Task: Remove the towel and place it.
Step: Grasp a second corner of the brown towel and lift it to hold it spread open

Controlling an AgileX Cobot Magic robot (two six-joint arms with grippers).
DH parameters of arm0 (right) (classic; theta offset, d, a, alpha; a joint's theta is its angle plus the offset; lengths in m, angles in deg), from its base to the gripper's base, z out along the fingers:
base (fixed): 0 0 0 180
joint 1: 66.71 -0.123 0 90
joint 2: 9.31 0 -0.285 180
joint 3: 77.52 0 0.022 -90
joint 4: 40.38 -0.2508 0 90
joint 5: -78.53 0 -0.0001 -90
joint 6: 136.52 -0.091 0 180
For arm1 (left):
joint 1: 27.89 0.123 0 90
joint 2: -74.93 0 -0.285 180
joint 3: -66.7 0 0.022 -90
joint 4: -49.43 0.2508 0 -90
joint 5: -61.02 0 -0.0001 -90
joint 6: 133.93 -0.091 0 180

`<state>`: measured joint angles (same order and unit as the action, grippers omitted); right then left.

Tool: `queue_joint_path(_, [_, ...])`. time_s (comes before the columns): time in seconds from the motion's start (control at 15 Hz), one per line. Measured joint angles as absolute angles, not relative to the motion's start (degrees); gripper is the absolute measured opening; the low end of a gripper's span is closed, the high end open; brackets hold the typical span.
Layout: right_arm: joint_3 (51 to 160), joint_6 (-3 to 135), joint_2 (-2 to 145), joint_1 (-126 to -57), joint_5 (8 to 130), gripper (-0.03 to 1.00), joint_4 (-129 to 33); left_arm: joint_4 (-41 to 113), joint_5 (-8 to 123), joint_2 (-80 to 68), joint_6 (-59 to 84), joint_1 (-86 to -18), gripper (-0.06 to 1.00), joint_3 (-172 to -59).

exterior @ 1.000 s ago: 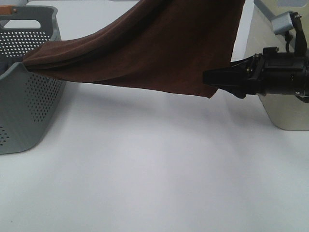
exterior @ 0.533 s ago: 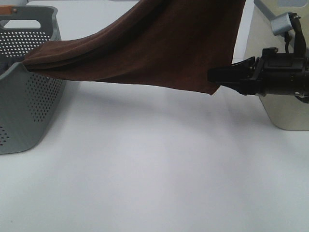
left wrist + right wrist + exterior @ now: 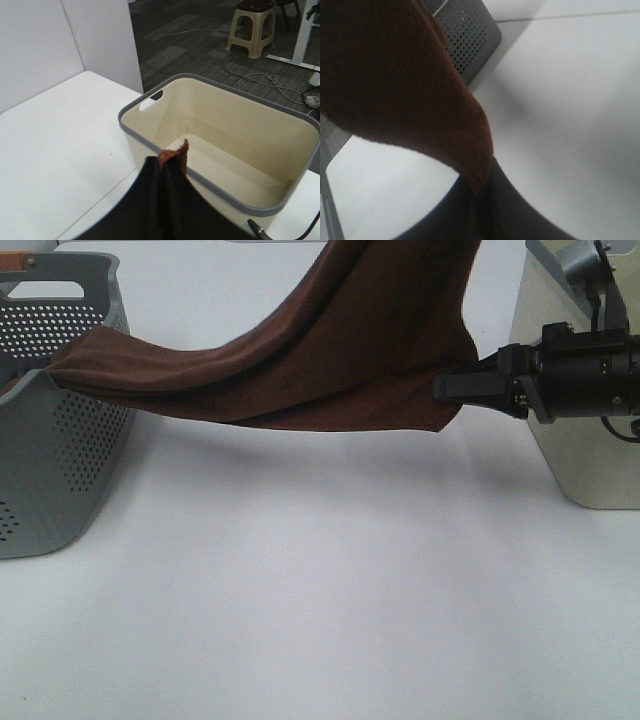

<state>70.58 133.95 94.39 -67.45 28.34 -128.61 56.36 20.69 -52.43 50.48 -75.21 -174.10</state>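
The dark reddish-brown towel (image 3: 330, 350) hangs stretched from the grey perforated basket (image 3: 60, 450) on the left up past the top edge of the exterior view. My left gripper (image 3: 167, 162) is out of the exterior view. In its wrist view it is shut on a pinched towel edge (image 3: 177, 155), high above the cream bin. My right gripper (image 3: 447, 388) is shut on the towel's lower right corner. In the right wrist view the towel (image 3: 395, 85) runs down into the shut fingers (image 3: 470, 210). The towel's left end rests on the basket rim.
A cream bin with a grey rim (image 3: 580, 470) stands at the right, behind my right arm, and also shows from above in the left wrist view (image 3: 150, 137). The basket corner (image 3: 467, 35) shows in the right wrist view. White tabletop (image 3: 320, 590) lies below the towel.
My right gripper closed on the towel's lower right corner. The towel looks narrower at the top.
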Motion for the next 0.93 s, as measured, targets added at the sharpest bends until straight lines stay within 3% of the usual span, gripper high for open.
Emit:
queue_joint_path(0.33, [86.45, 88.63, 92.15, -67.45, 20.95, 0.0, -89.42, 56.36, 12.55, -56.27, 53.86, -70.06, 0.0, -174.1])
queue_joint_path(0.47, [92.41, 76.43, 88.43, -67.45, 16.77, 0.0, -78.76, 56.02, 9.51, -57.07, 56.27, -67.54, 0.0, -174.1])
queue_joint_path(0.93, [113.1, 60.78, 77.37, -67.45, 11.72, 0.0, -60.95, 56.47, 9.0, -52.09, 54.89, -66.16, 0.0, -176.57])
